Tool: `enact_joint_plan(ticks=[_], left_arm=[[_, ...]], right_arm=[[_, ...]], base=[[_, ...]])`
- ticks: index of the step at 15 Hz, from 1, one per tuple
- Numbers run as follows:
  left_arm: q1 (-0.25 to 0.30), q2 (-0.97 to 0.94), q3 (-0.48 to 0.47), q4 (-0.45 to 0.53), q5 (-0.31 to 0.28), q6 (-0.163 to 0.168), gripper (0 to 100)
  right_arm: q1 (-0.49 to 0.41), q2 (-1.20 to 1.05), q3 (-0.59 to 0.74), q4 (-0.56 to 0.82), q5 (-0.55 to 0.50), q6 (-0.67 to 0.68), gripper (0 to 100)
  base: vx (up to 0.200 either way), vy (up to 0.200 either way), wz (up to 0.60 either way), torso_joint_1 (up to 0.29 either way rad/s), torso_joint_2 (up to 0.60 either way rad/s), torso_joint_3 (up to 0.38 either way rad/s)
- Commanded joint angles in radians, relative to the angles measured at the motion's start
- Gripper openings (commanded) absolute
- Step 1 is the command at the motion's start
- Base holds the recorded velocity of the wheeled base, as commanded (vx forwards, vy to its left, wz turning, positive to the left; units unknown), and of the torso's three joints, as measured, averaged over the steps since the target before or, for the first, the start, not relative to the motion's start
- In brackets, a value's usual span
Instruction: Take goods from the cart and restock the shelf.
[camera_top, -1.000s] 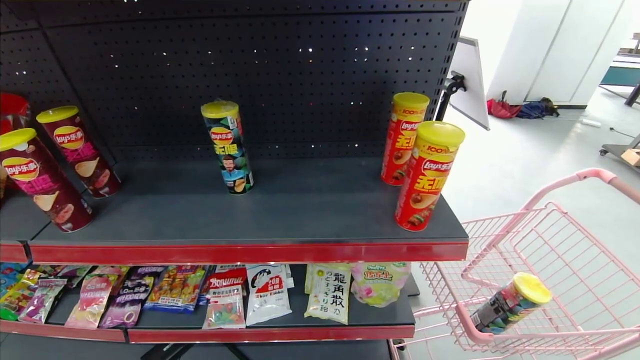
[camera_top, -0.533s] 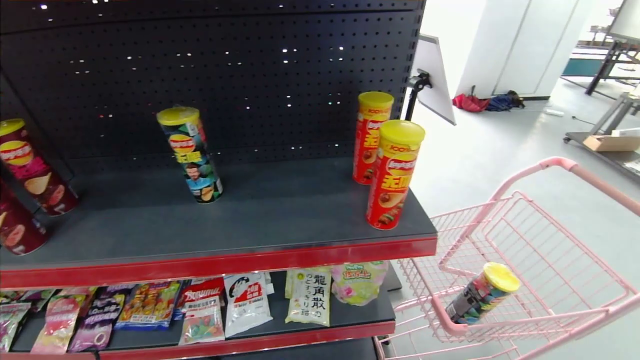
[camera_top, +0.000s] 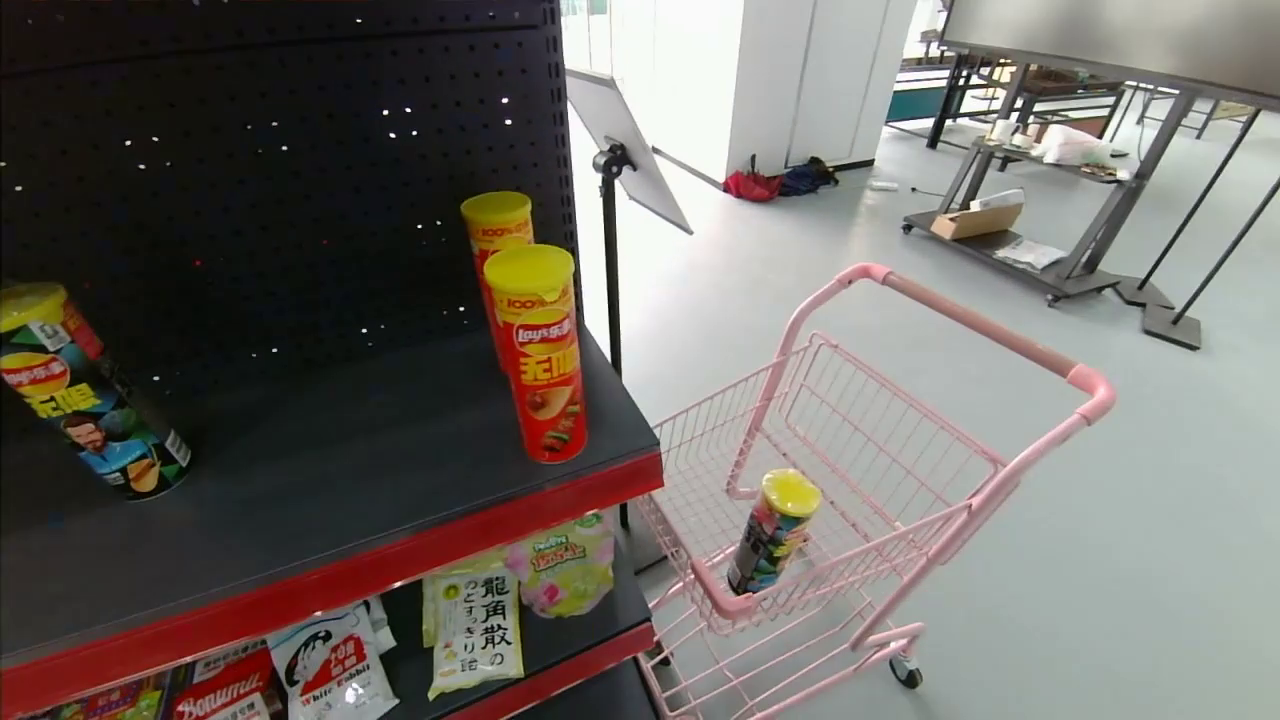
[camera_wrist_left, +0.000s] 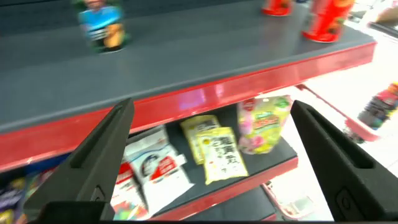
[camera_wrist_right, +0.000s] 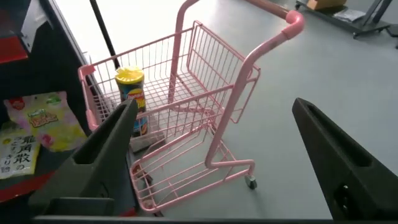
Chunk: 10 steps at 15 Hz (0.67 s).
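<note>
A pink wire cart (camera_top: 960, 320) (camera_wrist_right: 242, 68) stands on the floor right of the dark shelf (camera_top: 330, 470). One chip can with a yellow lid (camera_top: 772, 530) (camera_wrist_right: 132, 99) leans inside the cart's basket. On the shelf stand two red chip cans (camera_top: 540, 370) near the right end and a dark patterned can (camera_top: 80, 400) (camera_wrist_left: 99, 25) at the left. My left gripper (camera_wrist_left: 211, 155) is open in front of the shelf's red edge (camera_wrist_left: 205, 96). My right gripper (camera_wrist_right: 217, 155) is open above the floor, short of the cart.
The lower shelf holds snack bags (camera_top: 470, 625) (camera_wrist_left: 217, 149). A white board on a black stand (camera_top: 625, 150) rises behind the shelf end. A metal rack with boxes (camera_top: 1040, 250) stands far back right. Grey floor lies open around the cart.
The whole head view has swung right, so the camera moved: the shelf slid left, the maroon cans left the picture, and the cart now sits near the middle.
</note>
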Motion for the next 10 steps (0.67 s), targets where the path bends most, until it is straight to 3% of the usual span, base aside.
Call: enact_joint_plan(ticks=[1,4,10], left_arm=[[0.0,0.0,0.0,-0.001,0.001,0.0,100],[0.0,0.0,0.0,-0.001,0.001,0.0,100],[0.0,0.0,0.0,-0.001,0.001,0.0,100]], right_arm=[[0.001,0.0,0.0,0.0,0.001,-0.001,100],[0.001,0.0,0.0,0.0,0.001,0.002,100],[0.001,0.0,0.0,0.0,0.001,0.002,100]], base=[[0.0,0.0,0.0,0.0,0.0,0.0],[0.0,0.0,0.0,0.0,0.0,0.0],[0.0,0.0,0.0,-0.131,0.33,0.192]])
